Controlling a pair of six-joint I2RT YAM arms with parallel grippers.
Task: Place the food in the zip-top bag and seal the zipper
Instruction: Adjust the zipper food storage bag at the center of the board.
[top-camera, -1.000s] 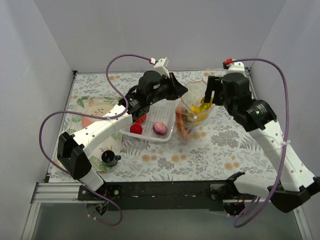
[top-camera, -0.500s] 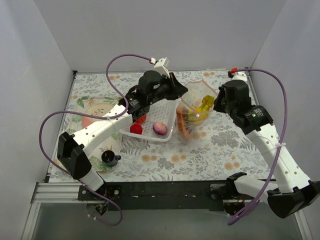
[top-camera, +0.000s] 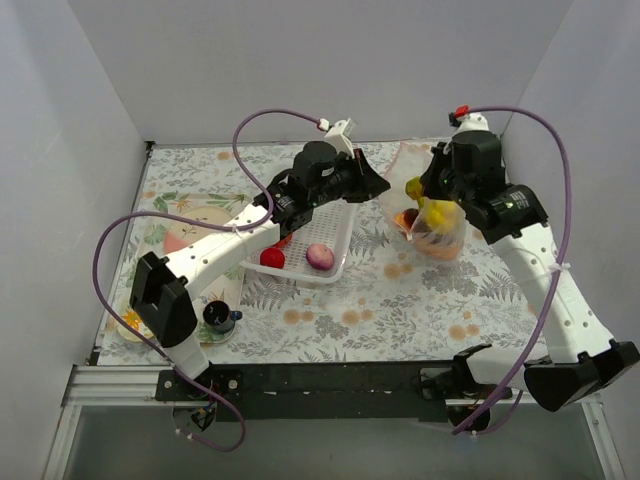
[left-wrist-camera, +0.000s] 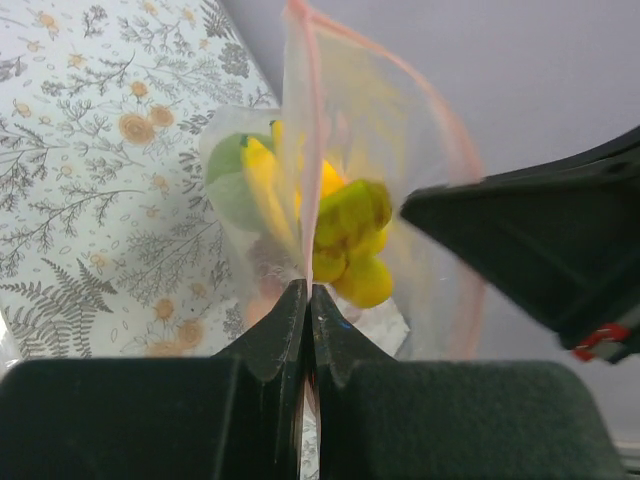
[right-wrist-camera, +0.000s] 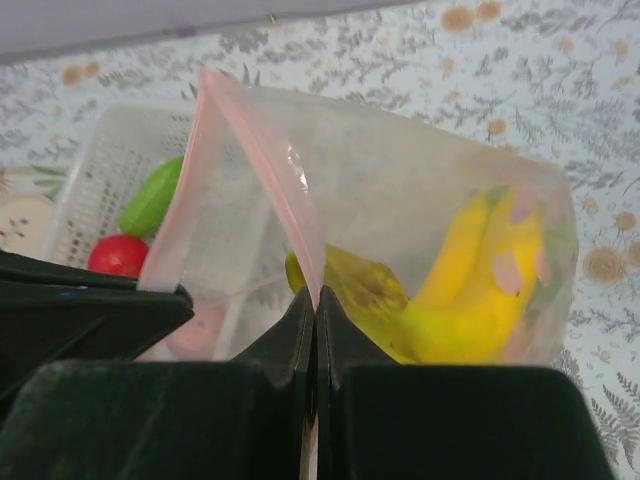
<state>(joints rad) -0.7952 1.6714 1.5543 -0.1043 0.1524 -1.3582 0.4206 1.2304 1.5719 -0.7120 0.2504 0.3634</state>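
The clear zip-top bag (top-camera: 432, 228) hangs between my two grippers, right of the basket. Inside it I see a yellow banana bunch (right-wrist-camera: 470, 290), something pale green (left-wrist-camera: 235, 180) and something orange. My left gripper (left-wrist-camera: 307, 290) is shut on the pink zipper (left-wrist-camera: 305, 150) at one side of the mouth. My right gripper (right-wrist-camera: 316, 300) is shut on the zipper (right-wrist-camera: 290, 200) at the other side. From above, the left gripper (top-camera: 384, 188) and right gripper (top-camera: 424, 190) stand close together. A red tomato (top-camera: 272, 257), a purple onion (top-camera: 319, 257) and a green cucumber (right-wrist-camera: 150, 200) lie in the white basket (top-camera: 296, 277).
Floral plates (top-camera: 190, 215) lie at the left of the patterned table. A small dark object (top-camera: 218, 317) stands on the near left plate. Grey walls close in the back and both sides. Purple cables loop above both arms.
My right gripper has shut on the bag's pink strip. The bag has shifted right and away from the basket, and the left arm has followed it rightward.
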